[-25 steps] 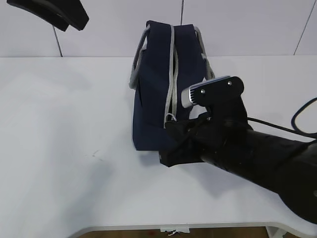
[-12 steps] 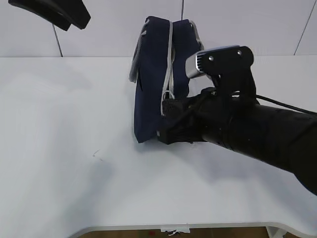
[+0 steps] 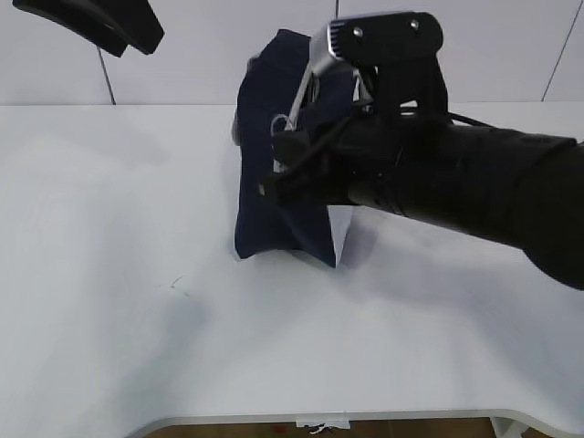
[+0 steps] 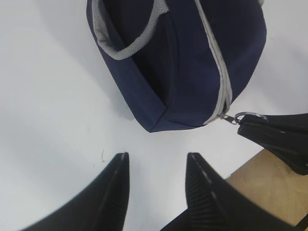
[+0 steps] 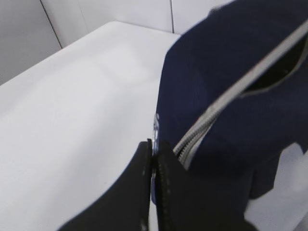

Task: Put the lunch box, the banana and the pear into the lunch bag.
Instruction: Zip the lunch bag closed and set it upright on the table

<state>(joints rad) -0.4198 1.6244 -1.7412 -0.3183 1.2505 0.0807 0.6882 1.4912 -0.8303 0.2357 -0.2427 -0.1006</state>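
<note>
The navy lunch bag (image 3: pixel 265 214) stands tipped at the middle of the white table, its white lower panel (image 3: pixel 339 233) showing. My right gripper (image 3: pixel 278 141) is shut on the ring pull (image 4: pixel 245 115) at the end of the grey zipper (image 4: pixel 219 72). In the right wrist view the jaws (image 5: pixel 153 144) are pressed together against the lunch bag (image 5: pixel 226 110), and a dark gap shows in the zipper (image 5: pixel 274 72) further along. My left gripper (image 4: pixel 156 156) hangs open and empty above the table beside the bag (image 4: pixel 187 57); it shows at top left (image 3: pixel 137 32). The lunch box, the banana and the pear are out of view.
The table (image 3: pixel 109 274) carries a small dark mark (image 3: pixel 178 285) left of the bag. A pale wall runs behind. The table's front edge is near the bottom of the exterior view, and brown floor (image 4: pixel 260 180) shows past it.
My right gripper has moved up and to the left with the ring pull. The bag has tipped over to the left, showing its white lower panel. The left arm has stayed still.
</note>
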